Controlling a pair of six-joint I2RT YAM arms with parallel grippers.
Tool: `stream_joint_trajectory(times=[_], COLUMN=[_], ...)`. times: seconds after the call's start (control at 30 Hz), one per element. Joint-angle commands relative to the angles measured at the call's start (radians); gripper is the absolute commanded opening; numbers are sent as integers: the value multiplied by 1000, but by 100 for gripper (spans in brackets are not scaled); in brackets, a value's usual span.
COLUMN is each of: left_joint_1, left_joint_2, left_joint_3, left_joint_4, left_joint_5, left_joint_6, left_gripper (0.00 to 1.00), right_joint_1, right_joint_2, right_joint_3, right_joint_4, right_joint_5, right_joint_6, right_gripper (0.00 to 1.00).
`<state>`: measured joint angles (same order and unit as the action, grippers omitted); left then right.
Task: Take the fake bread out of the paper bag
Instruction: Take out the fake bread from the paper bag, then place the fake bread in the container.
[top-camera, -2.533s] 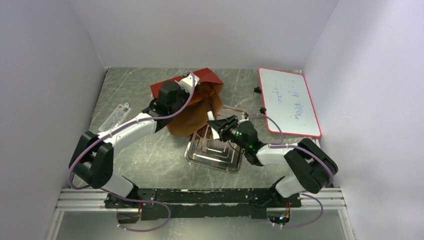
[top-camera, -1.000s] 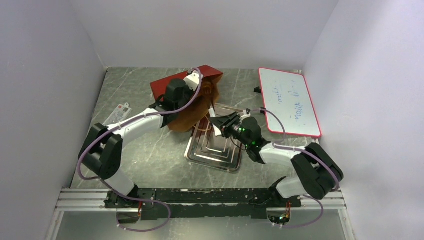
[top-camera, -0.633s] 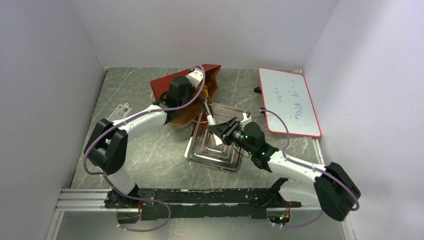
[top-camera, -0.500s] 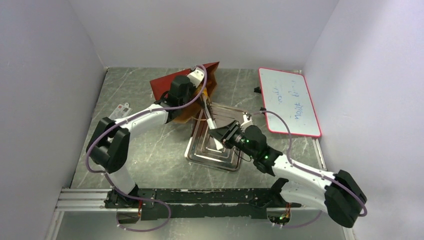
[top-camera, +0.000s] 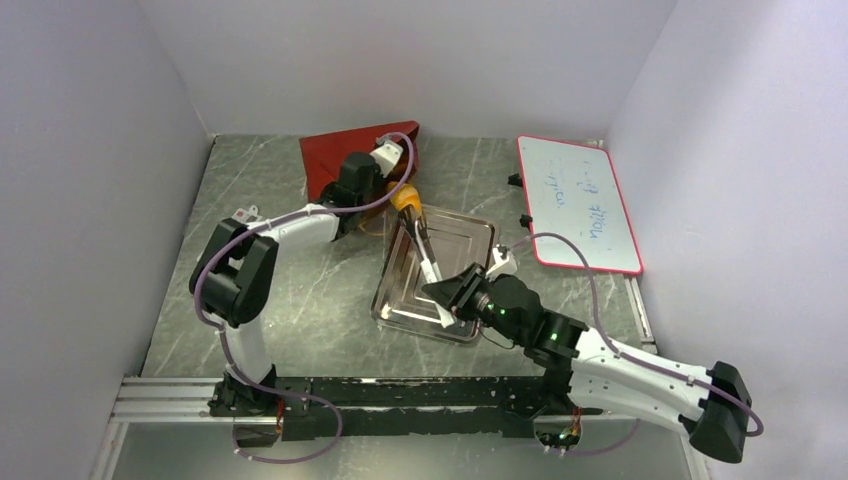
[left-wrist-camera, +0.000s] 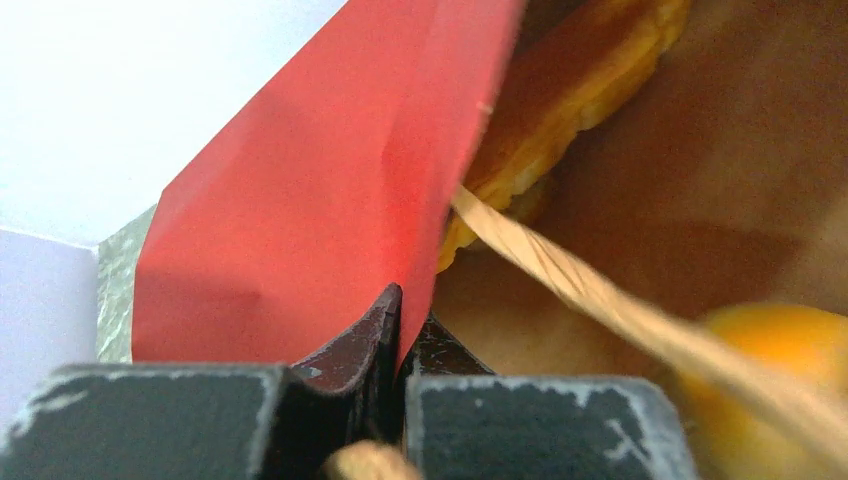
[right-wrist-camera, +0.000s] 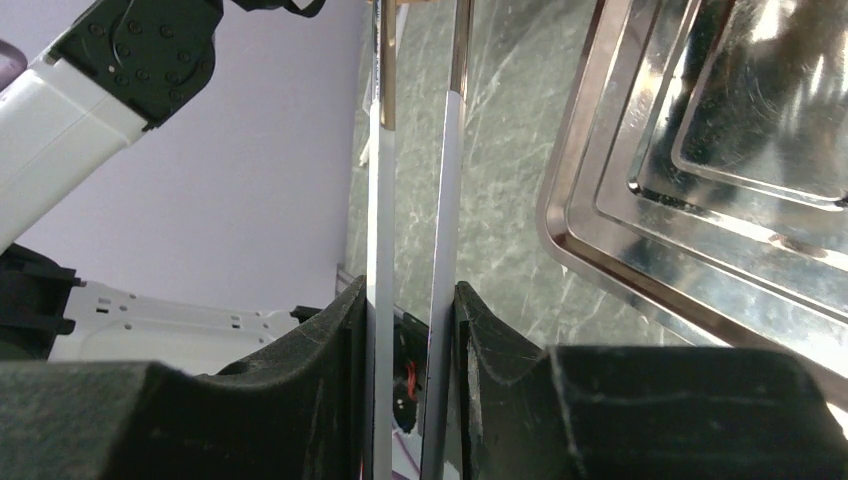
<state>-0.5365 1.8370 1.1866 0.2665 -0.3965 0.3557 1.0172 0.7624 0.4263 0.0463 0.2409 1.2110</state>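
Up at the bag (top-camera: 340, 152) mouth is where this can go sideways. Left gripper (left-wrist-camera: 400, 312) is clamped tight on the bag's red edge, holding it tipped open. It's thin paper, so it could slip out or tear, and then the bag flops shut. Right gripper (right-wrist-camera: 410, 300) is squeezed on a pair of tongs (top-camera: 428, 262), and their tips reach an orange bread (top-camera: 405, 196) right at the mouth, over the tray's (top-camera: 470, 232) far corner. Can't tell how solid that pinch is, and glossy bread could pop out. Another piece sits deeper inside, and the cord handle (left-wrist-camera: 590, 295) runs right across the opening, so it could snag. Whiteboard (top-camera: 580, 205) is well off to the right, no bother.
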Motion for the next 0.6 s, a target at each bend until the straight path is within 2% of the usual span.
stream_joint_trajectory(times=[0.0, 0.3, 0.57], left_joint_1=[49, 156, 187], left_joint_2=[14, 41, 15], left_joint_3=[13, 54, 68], left_joint_4=[49, 7, -20], left_joint_5=[0, -1, -10], left_joint_6=[4, -74, -132], left_gripper=[7, 7, 7], right_joint_1=[52, 113, 119], right_joint_2=[-66, -120, -158], right_joint_3=[47, 37, 3], right_joint_4=[-95, -223, -308], right_joint_5=[124, 195, 210], right_joint_6=[-10, 55, 114], right_gripper=[0, 0, 0])
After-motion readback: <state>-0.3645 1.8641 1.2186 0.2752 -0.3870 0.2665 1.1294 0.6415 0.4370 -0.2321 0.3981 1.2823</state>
